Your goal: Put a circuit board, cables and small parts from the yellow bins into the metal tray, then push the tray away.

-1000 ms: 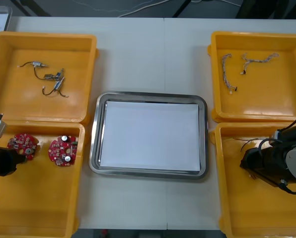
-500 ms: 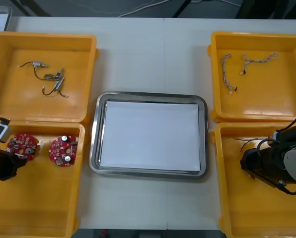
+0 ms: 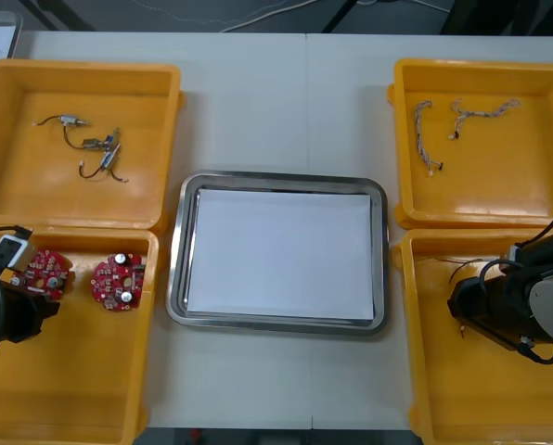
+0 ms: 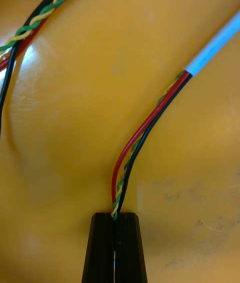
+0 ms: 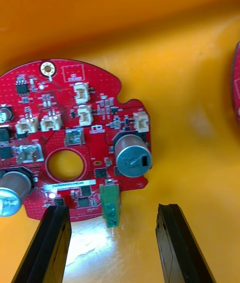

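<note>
Two round red circuit boards lie in the near left yellow bin. My left gripper hovers at the outer board, open. In the left wrist view the left gripper has its fingers apart at the edge of that circuit board, whose green connector sits between the tips. My right gripper is down in the near right yellow bin. In the right wrist view the right gripper is shut on the red and yellow cable, pinching its twisted strands at the tips.
The metal tray, white inside, sits in the middle between the bins. The far left bin holds black cables with small metal parts. The far right bin holds twisted cables.
The right gripper has gone from open to shut on the red and yellow cable. The left gripper has crept closer to the outer circuit board, staying open.
</note>
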You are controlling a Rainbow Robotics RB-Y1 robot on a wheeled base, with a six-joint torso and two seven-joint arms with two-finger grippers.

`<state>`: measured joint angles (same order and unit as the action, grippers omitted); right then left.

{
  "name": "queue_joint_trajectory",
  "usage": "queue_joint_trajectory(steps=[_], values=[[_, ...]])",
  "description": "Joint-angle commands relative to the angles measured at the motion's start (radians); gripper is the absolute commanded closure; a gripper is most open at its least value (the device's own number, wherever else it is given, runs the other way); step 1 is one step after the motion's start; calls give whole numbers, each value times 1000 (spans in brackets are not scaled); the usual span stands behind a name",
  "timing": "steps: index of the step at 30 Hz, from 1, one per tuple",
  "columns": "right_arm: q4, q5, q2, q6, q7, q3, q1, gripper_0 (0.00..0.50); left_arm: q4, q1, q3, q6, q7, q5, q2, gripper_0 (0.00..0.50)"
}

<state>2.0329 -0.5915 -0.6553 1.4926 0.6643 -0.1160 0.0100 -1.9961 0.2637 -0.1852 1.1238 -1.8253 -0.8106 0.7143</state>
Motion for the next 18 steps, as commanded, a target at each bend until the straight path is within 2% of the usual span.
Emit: queue_joint_trajectory(steps=[1,14,18], values=[[24,-2,17,17,51,-7,-19,500,-6,22,18,-12,28,30,-13,6],[198,-50,17,267,69,113,-30,500,-6,9,46,-19,60,68,-13,136],[240,-64,17,330,61,134,-22,500,-6,5,50,-22,67,71,-13,137]])
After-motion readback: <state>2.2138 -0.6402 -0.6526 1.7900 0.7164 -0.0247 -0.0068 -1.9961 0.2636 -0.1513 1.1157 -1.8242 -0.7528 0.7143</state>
